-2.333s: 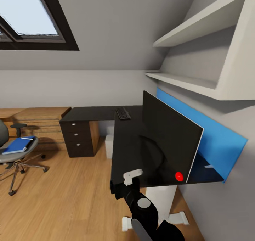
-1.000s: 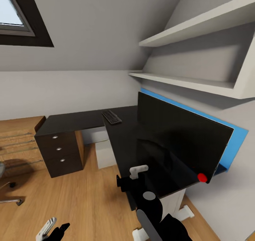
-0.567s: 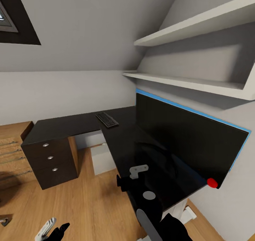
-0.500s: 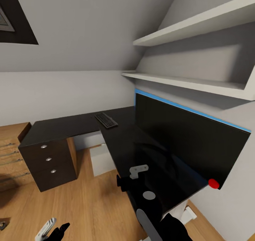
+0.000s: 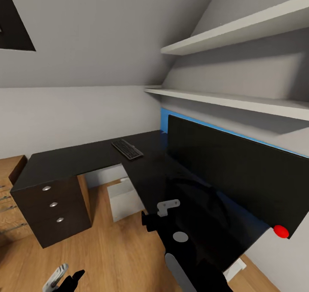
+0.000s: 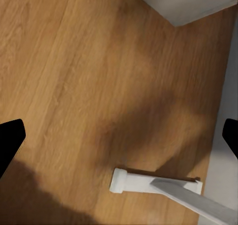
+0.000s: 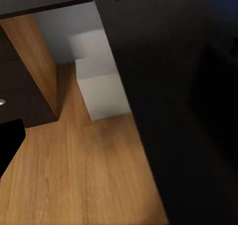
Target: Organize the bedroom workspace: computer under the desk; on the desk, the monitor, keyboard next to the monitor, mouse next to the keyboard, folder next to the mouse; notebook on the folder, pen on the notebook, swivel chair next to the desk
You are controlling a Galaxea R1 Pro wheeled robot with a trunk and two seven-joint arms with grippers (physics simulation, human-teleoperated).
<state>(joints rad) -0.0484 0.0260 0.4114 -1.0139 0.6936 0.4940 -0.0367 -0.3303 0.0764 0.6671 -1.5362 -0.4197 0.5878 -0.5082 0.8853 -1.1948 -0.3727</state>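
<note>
The glossy black L-shaped desk (image 5: 86,156) runs along the walls ahead of me. On it the large black monitor (image 5: 240,178) stands at the right, a red dot at its corner. The slim black keyboard (image 5: 127,149) lies at the desk's inner corner. Under the desk sits the light grey computer (image 5: 124,199), also (image 7: 96,81). My right gripper (image 5: 156,217) hovers open and empty at the desk's near edge. My left gripper (image 5: 64,279) hangs low over the floor, open with nothing in it (image 6: 119,138). The mouse, folder, notebook, pen and swivel chair are out of view.
The drawer unit (image 5: 51,206) with silver knobs closes the desk's left end. Two white shelves (image 5: 240,101) jut from the right wall above a blue wall panel (image 5: 165,120). A light-wood dresser (image 5: 8,176) sits at the far left. The desk's white foot (image 6: 156,183) rests on wood floor.
The camera has swung right: desk and keyboard slide left in the picture, and the swivel chair, folder and window leave it. The left gripper has come into view at the bottom left.
</note>
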